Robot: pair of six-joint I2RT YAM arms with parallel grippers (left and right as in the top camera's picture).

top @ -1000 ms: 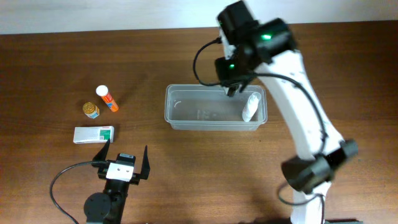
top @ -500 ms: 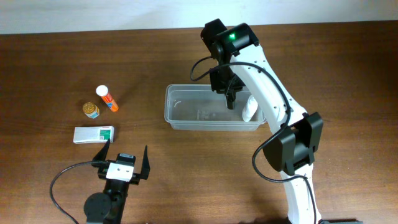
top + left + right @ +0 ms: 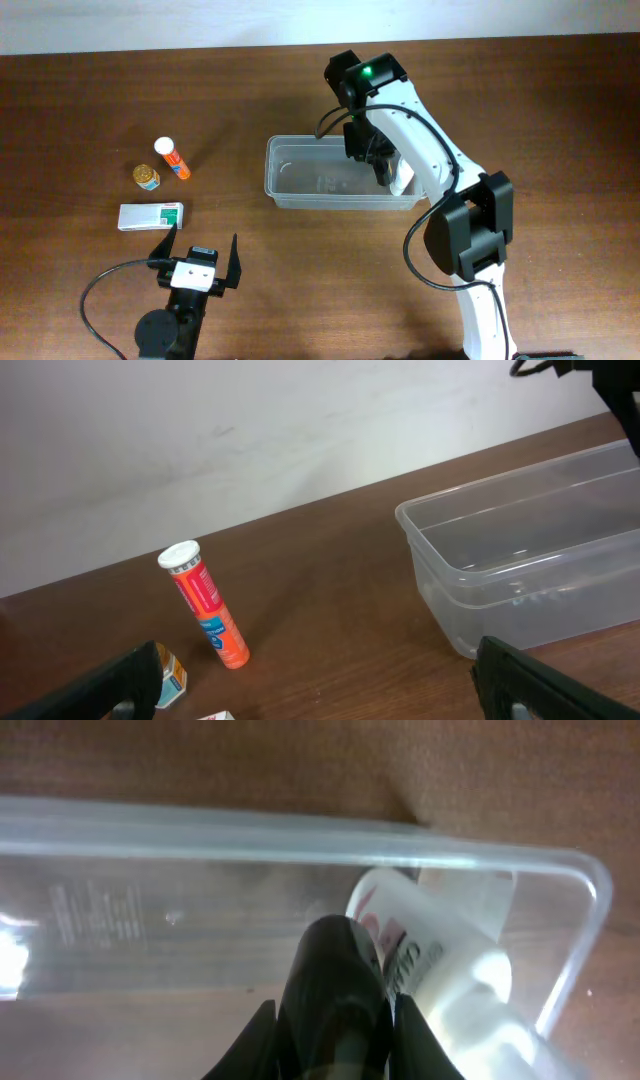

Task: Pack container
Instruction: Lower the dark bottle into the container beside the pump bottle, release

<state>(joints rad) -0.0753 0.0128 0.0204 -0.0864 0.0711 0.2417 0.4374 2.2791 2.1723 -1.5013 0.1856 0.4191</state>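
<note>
The clear plastic container (image 3: 300, 143) stands at the table's middle. A white bottle (image 3: 404, 180) lies at its right end. My right gripper (image 3: 383, 172) reaches down inside the container, just left of the bottle, its fingers closed around a small black object. In the right wrist view the dark fingers (image 3: 335, 970) sit beside the white bottle (image 3: 450, 960), under the container's rim (image 3: 200, 825). My left gripper (image 3: 200, 247) is open and empty near the front left. The left wrist view shows its open fingers (image 3: 315, 690) and the container (image 3: 520, 560).
An orange tube with a white cap (image 3: 173, 160), a small yellow jar (image 3: 147, 177) and a white-and-green box (image 3: 150, 216) lie at the left. The tube (image 3: 205, 605) and the jar (image 3: 168, 675) also show in the left wrist view.
My right gripper has moved from above the container's back rim down into the container, next to the white bottle. The left arm has not moved.
</note>
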